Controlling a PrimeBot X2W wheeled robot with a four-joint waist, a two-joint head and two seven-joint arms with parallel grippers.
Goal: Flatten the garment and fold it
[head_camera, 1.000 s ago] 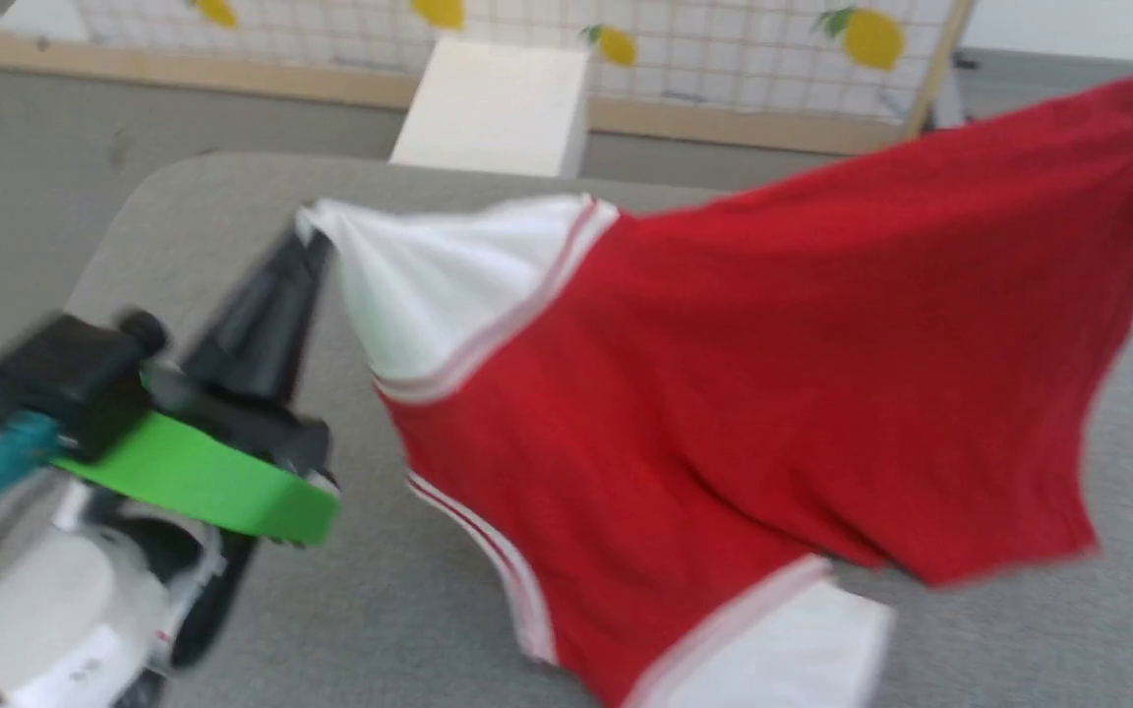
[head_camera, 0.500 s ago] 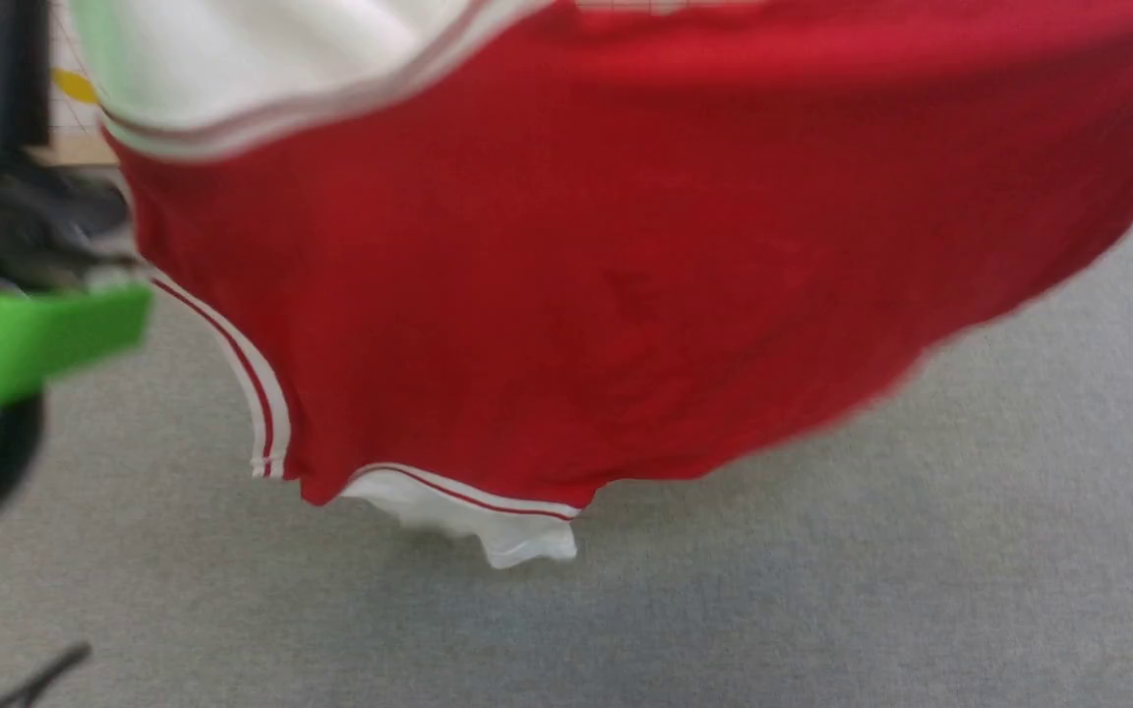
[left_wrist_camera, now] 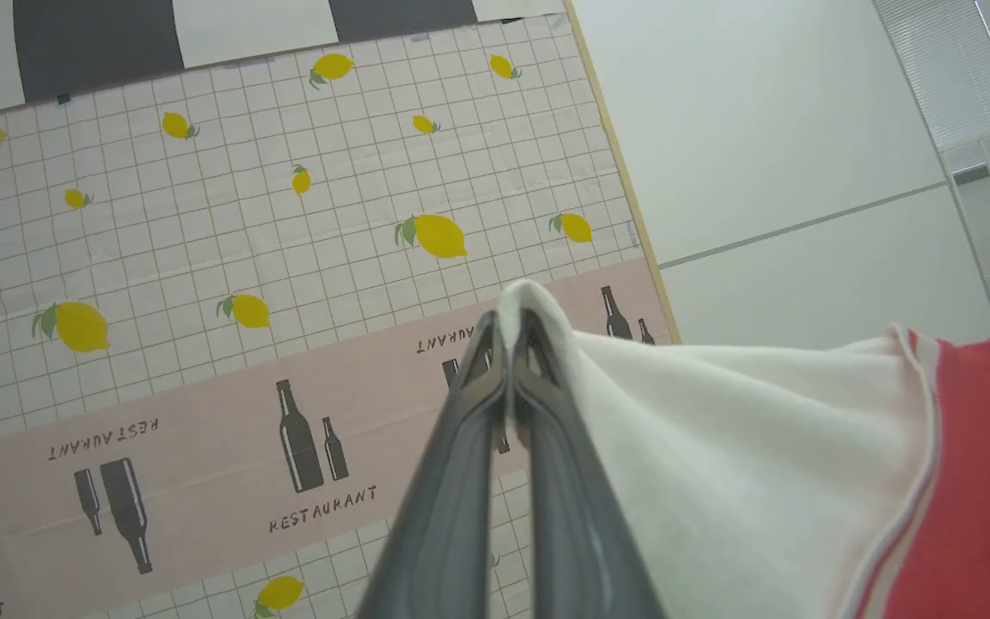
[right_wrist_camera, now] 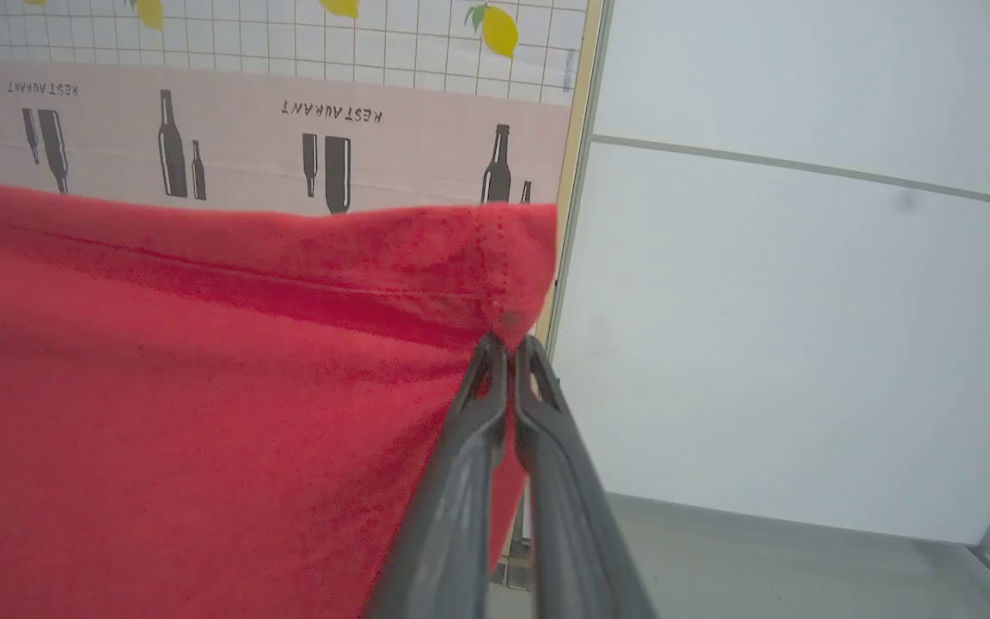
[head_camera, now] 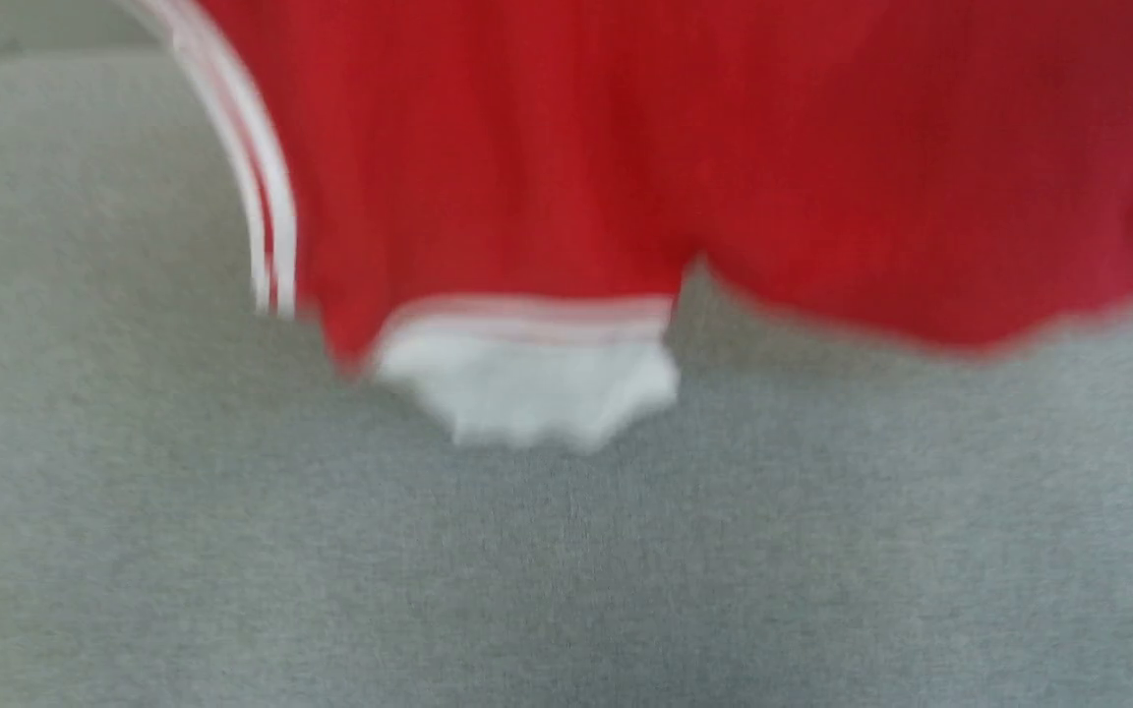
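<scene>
Garment [head_camera: 626, 167] of soft red knit, with striped trim and one white short sleeve [head_camera: 527, 379] dangling, hangs blurred above the grey felt-like tabletop [head_camera: 566, 590] in the head view, held aloft probably so it can fall open. Left wrist view: the left gripper [left_wrist_camera: 512, 340] is clenched on the puckered tip of the other white sleeve [left_wrist_camera: 718, 447]; right wrist view: the right gripper [right_wrist_camera: 508, 348] pinches the stitched red hem corner [right_wrist_camera: 512, 258].

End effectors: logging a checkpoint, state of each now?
Left end effector: closed on shirt, white sleeve.
Right end effector: closed on shirt, red corner.
</scene>
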